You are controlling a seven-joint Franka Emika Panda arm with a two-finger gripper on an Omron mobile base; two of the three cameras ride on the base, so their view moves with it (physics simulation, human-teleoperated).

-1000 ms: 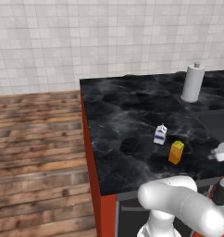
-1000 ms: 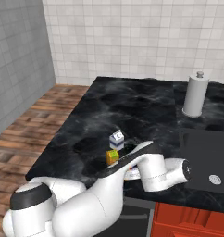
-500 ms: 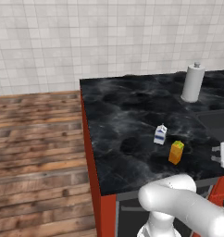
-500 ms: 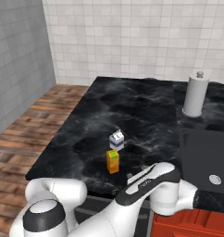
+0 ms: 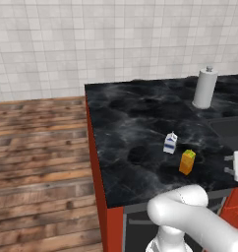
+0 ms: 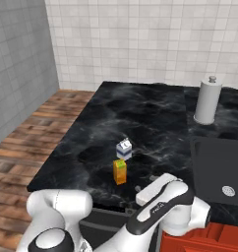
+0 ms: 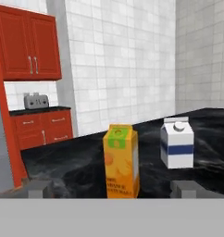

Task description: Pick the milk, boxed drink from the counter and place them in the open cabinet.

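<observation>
The milk (image 5: 170, 143) (image 6: 123, 149) is a small white carton with a blue band, upright on the black marble counter (image 5: 131, 118) (image 6: 140, 113). Close beside it, nearer the front edge, stands the boxed drink (image 5: 187, 162) (image 6: 120, 172), orange with a green top. In the hand view the boxed drink (image 7: 121, 162) is straight ahead and the milk (image 7: 177, 143) is behind it to the right. My gripper (image 7: 112, 190) is open, low at the counter's level, short of the boxed drink and touching nothing. The open cabinet is out of view.
A white paper-towel roll (image 5: 205, 88) (image 6: 208, 101) stands at the back right of the counter. A dark sink (image 6: 224, 167) lies to the right of the cartons. Red wall cabinets (image 7: 26, 46) with shut doors and a toaster (image 7: 35, 100) show far off in the hand view.
The arm has swung lower and rightward toward the counter's front edge, uncovering the cartons in the right base view. The milk and boxed drink have not moved.
</observation>
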